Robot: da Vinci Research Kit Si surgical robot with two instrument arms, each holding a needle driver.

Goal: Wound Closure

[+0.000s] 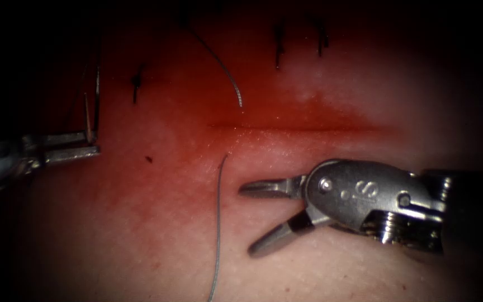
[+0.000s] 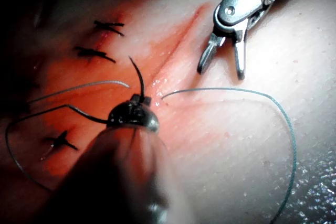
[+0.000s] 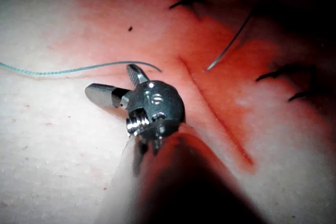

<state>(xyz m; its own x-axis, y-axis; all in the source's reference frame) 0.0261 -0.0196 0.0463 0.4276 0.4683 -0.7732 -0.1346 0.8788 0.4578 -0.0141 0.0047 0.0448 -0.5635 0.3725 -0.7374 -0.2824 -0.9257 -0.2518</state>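
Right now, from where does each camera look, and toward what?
Endoscope: above and in front, facing the cut; left tool holds the needle, right tool open, empty.
Left wrist: along its shaft at its jaws gripping the needle.
Right wrist: along its shaft at its open jaws.
All share the cut and thread.

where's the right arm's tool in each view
Endoscope view: right arm's tool, jaws open, holding nothing, below the cut.
Left wrist view: the same tool, jaws open, beyond the cut.
Right wrist view: its own jaws, open, beside the cut.
Shared landmark: the cut.
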